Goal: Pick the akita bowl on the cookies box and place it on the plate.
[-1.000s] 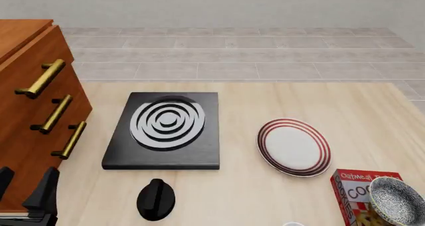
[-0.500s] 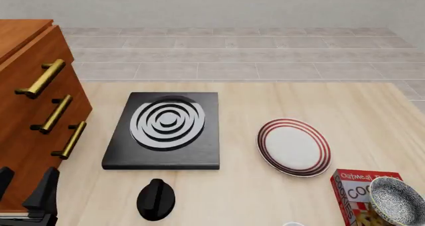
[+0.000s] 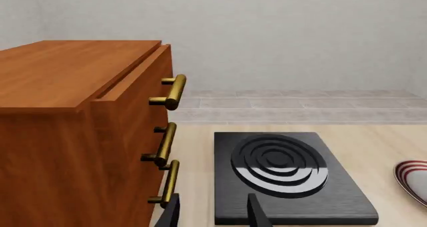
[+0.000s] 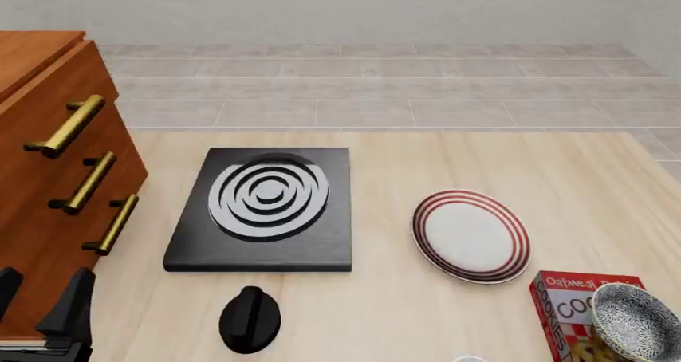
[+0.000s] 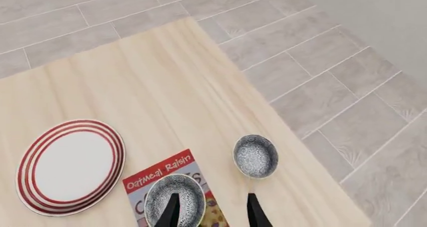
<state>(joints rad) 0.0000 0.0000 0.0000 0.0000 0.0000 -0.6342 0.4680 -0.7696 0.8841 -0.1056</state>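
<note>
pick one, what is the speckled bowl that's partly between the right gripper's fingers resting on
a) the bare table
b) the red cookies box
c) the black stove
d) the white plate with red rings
b: in the right wrist view the akita bowl sits on the cookies box, apart from the plate; a second small bowl stands on the table beside the box.

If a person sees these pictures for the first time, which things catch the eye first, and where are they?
The black stove with grey rings lies mid-table, with the red-ringed white plate to its right. At the near right corner the speckled akita bowl sits on the red cookies box; the right wrist view shows a second speckled bowl on the table beside the box. A wooden cabinet with brass handles fills the left side.
</note>
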